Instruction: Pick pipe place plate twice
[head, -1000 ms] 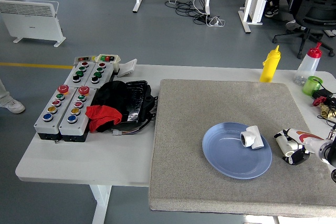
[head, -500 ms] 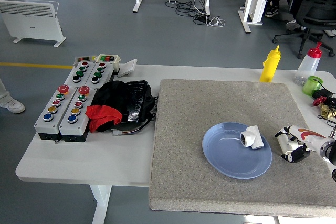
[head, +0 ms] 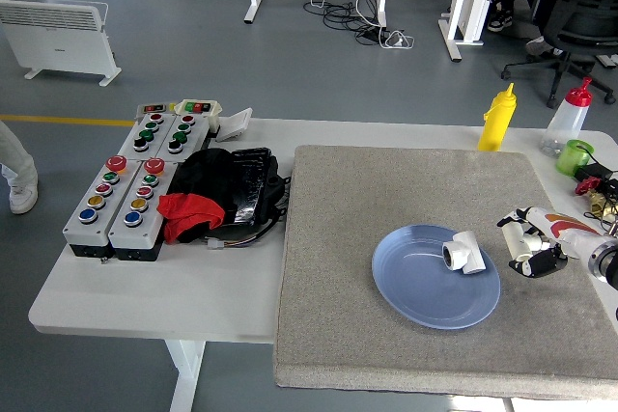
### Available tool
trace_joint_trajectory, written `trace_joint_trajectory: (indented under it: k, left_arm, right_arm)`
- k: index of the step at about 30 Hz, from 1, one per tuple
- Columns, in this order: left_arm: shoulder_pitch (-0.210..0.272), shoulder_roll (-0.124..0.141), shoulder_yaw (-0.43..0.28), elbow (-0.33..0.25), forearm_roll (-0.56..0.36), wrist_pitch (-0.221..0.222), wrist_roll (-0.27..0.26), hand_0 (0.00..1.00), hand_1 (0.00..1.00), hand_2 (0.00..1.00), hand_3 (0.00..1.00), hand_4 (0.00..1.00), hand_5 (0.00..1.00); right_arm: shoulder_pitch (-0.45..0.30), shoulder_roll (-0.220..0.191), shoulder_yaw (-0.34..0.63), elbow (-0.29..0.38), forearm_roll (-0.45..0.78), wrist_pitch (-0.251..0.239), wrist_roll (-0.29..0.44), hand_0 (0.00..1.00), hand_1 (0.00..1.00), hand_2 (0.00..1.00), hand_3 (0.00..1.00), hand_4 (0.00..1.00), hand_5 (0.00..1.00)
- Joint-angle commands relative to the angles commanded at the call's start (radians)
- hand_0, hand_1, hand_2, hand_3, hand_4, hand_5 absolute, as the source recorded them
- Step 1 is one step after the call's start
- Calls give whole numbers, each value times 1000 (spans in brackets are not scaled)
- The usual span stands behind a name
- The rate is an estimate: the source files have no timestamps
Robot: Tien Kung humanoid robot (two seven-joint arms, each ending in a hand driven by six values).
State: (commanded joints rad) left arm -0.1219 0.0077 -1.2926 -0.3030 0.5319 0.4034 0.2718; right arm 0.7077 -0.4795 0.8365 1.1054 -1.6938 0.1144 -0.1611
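I see one white pipe (head: 464, 252) lying in the blue plate (head: 425, 287), near its right rim, on the grey mat (head: 386, 200). My right hand (head: 529, 246) hovers just right of the plate, fingers closed around another white pipe.

Grey button boxes (head: 126, 195) sat at the counter's (head: 145, 287) left beside black-and-red cloth (head: 217, 198); a yellow bottle (head: 496, 119) stood behind the mat (head: 386, 335).
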Motion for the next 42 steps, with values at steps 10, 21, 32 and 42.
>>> trace_joint_trajectory:
  k: [10, 21, 32, 42]
  left_arm:
    - [0, 0, -1, 0, 1, -1, 0, 737, 695, 715, 757, 391, 998]
    - [-2, 0, -1, 1, 3, -2, -1, 737, 695, 715, 756, 391, 998]
    - [5, -1, -4, 0, 8, 0, 1, 737, 695, 715, 757, 391, 998]
    - [13, -2, -12, -2, 22, 2, 8, 736, 694, 715, 756, 392, 998]
  right_arm:
    - [-28, -35, -41, 261, 32, 29, -35, 519, 597, 620, 695, 582, 142]
    - [-21, -33, -160, 351, 27, 53, -60, 583, 641, 655, 700, 586, 151]
    - [-15, -3, -199, 306, -19, 53, -51, 854, 833, 933, 826, 664, 211]
    - [-23, -2, -191, 304, -17, 78, -63, 942, 892, 998, 943, 745, 261]
